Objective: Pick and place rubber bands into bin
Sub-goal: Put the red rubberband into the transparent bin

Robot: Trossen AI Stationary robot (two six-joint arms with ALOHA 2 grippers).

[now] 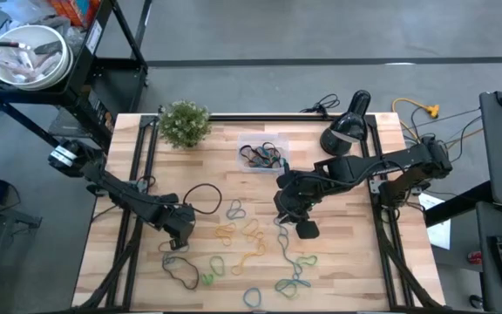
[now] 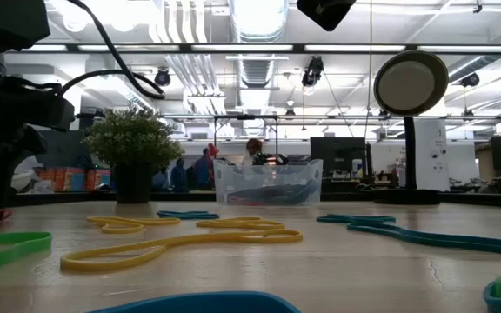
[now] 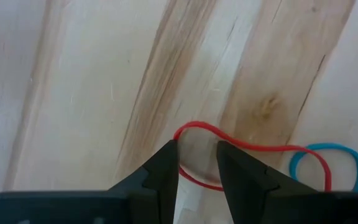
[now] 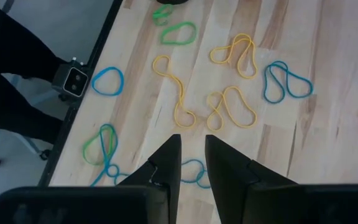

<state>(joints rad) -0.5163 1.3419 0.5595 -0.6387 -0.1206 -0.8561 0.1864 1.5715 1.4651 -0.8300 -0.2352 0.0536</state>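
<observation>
Several rubber bands (image 1: 251, 235) in yellow, blue, green and black lie loose on the near half of the wooden table. The clear bin (image 1: 264, 155) stands at the far middle with some bands inside, and also shows in the low view (image 2: 268, 183). My left gripper (image 1: 179, 231) is low over the table's left part. Its fingers are slightly open (image 3: 197, 155) and stand either side of a red band (image 3: 229, 140), with a blue band (image 3: 325, 165) beside it. My right gripper (image 1: 288, 209) hangs high over the middle with a narrow gap (image 4: 193, 146), above a blue band. My left gripper comes from above with one finger (image 3: 163, 171) on each side of the red band's looped end (image 3: 188, 174), which lies flat on the table. I cannot tell whether the fingers touch it.
A small potted plant (image 1: 184, 122) stands at the far left of the table and a black desk lamp (image 1: 347, 131) at the far right. A black cable loop (image 1: 200, 196) lies near the left arm. Metal frame rails run along both table sides.
</observation>
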